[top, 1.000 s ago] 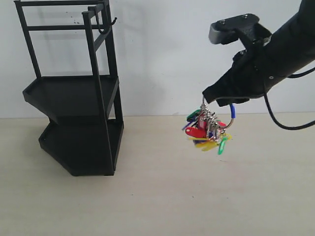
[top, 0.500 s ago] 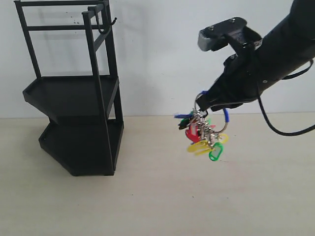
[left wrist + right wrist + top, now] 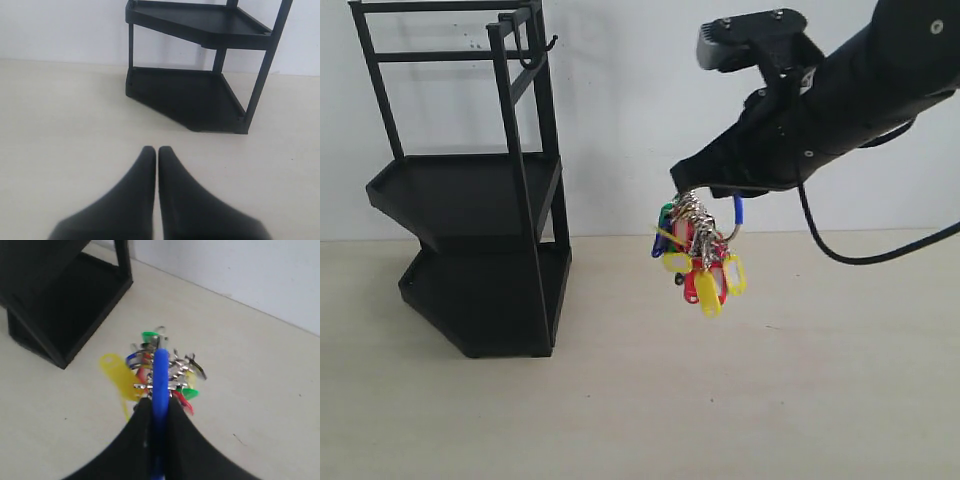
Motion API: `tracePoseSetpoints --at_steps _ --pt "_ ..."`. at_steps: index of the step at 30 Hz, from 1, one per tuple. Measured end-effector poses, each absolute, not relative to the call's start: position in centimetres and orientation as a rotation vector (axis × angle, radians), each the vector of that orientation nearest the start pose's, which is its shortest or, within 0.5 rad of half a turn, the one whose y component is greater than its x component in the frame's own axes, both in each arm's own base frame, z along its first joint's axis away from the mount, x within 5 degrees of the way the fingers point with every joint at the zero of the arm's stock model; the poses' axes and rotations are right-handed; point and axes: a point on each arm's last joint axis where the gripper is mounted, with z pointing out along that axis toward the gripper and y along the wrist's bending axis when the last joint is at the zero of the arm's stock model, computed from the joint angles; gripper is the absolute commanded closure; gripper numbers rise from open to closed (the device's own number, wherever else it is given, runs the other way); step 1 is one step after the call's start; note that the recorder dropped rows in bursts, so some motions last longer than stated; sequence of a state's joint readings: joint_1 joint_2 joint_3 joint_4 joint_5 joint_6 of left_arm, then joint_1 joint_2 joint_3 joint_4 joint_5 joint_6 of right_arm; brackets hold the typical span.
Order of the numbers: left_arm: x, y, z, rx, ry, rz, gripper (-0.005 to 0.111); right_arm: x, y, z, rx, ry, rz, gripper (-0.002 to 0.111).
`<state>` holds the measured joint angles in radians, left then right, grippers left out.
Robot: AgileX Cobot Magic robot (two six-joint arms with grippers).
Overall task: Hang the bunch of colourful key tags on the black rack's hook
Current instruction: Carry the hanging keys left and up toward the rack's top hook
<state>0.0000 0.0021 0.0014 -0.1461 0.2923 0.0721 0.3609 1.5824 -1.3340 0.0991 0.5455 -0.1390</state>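
Note:
The colourful key tag bunch (image 3: pixel 696 260) dangles in mid-air from my right gripper (image 3: pixel 692 186), right of the black rack (image 3: pixel 470 190). In the right wrist view the right gripper (image 3: pixel 159 401) is shut on the bunch's blue-sleeved loop (image 3: pixel 160 377), with the tags (image 3: pixel 150 375) hanging beyond the fingertips over the table. The hook (image 3: pixel 542 52) juts from the rack's top frame, well up and left of the bunch. My left gripper (image 3: pixel 157 150) is shut with nothing in it, low over the table, facing the black rack (image 3: pixel 200 90).
A pale table top (image 3: pixel 720 400) runs under everything, with a white wall (image 3: pixel 640 100) behind. The rack's two angular trays (image 3: pixel 460 195) stand at the left. My right arm's cable (image 3: pixel 880 255) loops down on the right.
My right arm has carried the key tag bunch leftward and a little higher, toward the rack. The tags have swung as it moved. The rack has stayed put.

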Motion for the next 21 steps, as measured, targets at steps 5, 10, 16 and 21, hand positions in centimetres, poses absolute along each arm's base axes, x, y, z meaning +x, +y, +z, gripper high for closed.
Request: tracePoseSetpoints --at_steps 5,10,16,21 --pt "5.5 -0.4 18.6 -0.030 1.777 -0.086 0.102 33.8 15.1 33.8 -0.424 2.104 0.313 0.108" --pt "5.5 -0.4 18.6 -0.030 1.777 -0.086 0.102 33.8 15.9 34.4 -0.402 2.029 0.350 0.108" --pt "5.5 -0.4 18.6 -0.030 1.777 -0.086 0.102 33.9 17.8 34.8 -0.437 1.990 0.383 0.108" --pt "5.5 -0.4 18.6 -0.030 1.777 -0.086 0.102 35.5 20.2 35.3 -0.466 1.962 0.412 0.108"
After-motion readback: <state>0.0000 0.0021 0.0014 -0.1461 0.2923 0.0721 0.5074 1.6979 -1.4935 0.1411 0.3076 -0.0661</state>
